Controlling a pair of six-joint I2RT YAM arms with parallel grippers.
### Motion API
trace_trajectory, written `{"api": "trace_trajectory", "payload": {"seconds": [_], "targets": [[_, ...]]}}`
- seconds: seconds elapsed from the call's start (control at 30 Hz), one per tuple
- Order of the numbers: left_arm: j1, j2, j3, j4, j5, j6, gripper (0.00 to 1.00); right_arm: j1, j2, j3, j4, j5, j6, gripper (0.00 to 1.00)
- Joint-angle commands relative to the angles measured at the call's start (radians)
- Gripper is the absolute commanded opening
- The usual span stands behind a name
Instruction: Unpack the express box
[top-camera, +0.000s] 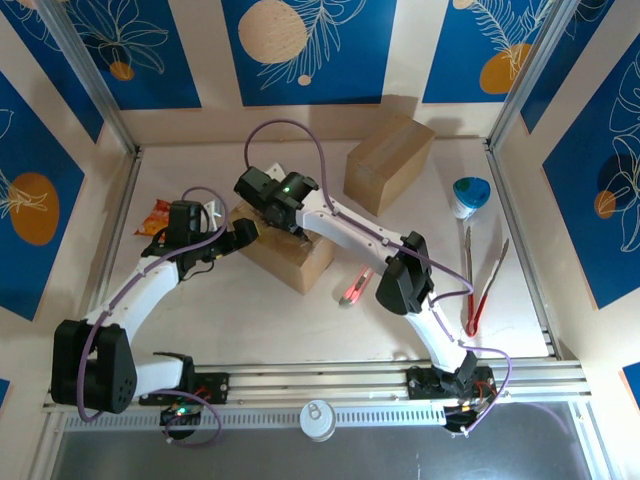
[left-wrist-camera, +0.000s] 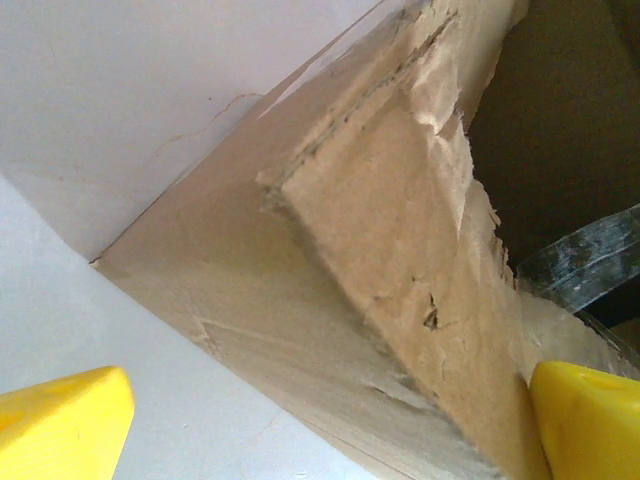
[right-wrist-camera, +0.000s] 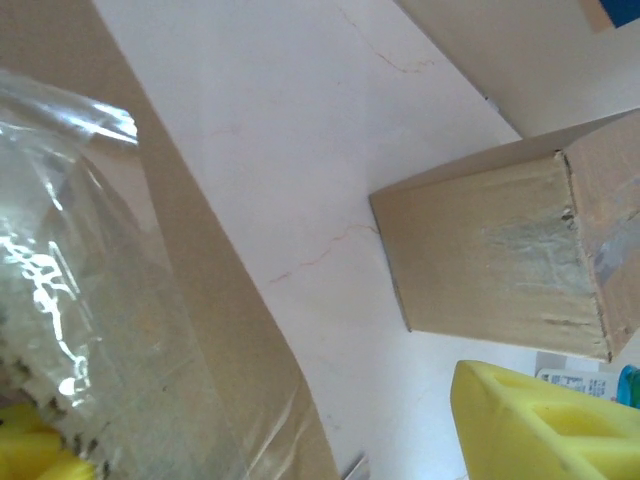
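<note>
Table (top-camera: 250, 330): pale top with both arms reaching in to its middle.
Far box (top-camera: 388, 160): shut, standing near the back wall, well apart from the work.
Express box (top-camera: 295, 262): the task's thing, in the middle of the table between the two arms, with its top torn open.
Left claw (left-wrist-camera: 325, 425): spread wide and holding nothing. It sits at the box's left side, with the cardboard running between its yellow fingers.
Right claw (right-wrist-camera: 260, 430): part way apart over the open top. One finger lies at the torn edge of the taped flap; the other stands outside the cardboard wall, touching nothing. I see no grip.
Torn flap (left-wrist-camera: 390, 230): ragged at the edge, lifted off the box body, with a strip of tape hanging beside it.
Clear plastic (right-wrist-camera: 70, 250): crinkled, against the box's cardboard. Whether it is tape or a bag, and whether it holds anything, I cannot tell.
Knife (top-camera: 355, 288): red, lying on the table just right of the box.
Step in hand: gripping the torn flap to pull the box open, I judge.
How to do it well: one right finger should go under the flap and the other stay outside, so they pinch the cardboard. The left claw should steady the box by its side, then the flap should be pulled up and back to open the box.
</note>
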Motion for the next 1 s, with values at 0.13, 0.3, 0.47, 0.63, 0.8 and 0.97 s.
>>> {"api": "trace_trajectory", "payload": {"seconds": [0.13, 0.3, 0.47, 0.63, 0.8, 0.97], "targets": [[0.004, 0.003, -0.03, -0.15, -0.041, 0.051, 1.0, -0.073, -0.081, 0.028, 0.001, -0.045, -0.044, 0.53], [0.004, 0.0, -0.03, -0.156, -0.047, 0.052, 1.0, -0.116, -0.098, 0.025, -0.003, -0.18, -0.042, 0.4], [0.004, -0.002, -0.032, -0.159, -0.052, 0.053, 1.0, -0.153, -0.104, 0.013, -0.001, -0.239, -0.034, 0.26], [0.004, -0.003, -0.031, -0.166, -0.06, 0.056, 1.0, -0.186, -0.103, 0.035, -0.004, -0.273, -0.054, 0.1], [0.003, -0.002, -0.031, -0.172, -0.068, 0.06, 1.0, -0.237, -0.108, 0.084, -0.037, -0.336, -0.085, 0.0], [0.004, -0.002, -0.035, -0.174, -0.074, 0.062, 1.0, -0.301, -0.137, 0.086, -0.057, -0.455, -0.094, 0.0]]}}
